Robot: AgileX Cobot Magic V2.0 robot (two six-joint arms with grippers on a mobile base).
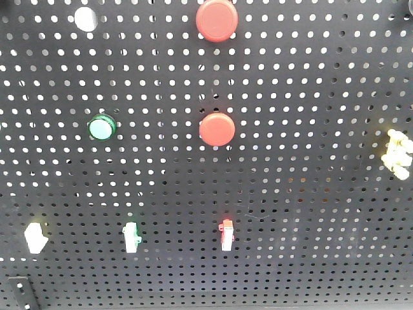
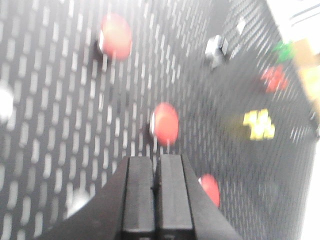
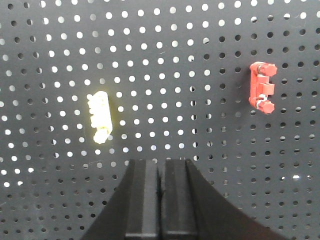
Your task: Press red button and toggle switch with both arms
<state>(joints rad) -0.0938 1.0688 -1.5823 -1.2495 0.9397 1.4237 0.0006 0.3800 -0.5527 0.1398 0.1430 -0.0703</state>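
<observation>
likely a robotics test lab, black pegboard panel (image 1: 310,129), mounted push buttons (image 1: 217,129), switches (image 1: 226,234)

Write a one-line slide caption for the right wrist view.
Shut right pincer poised before the black pegboard, below and between a yellow switch and a red switch, touching neither.

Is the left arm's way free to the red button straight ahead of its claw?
Probably yes. The shut left claw points at the red button just ahead, with only bare pegboard showing between them.
</observation>
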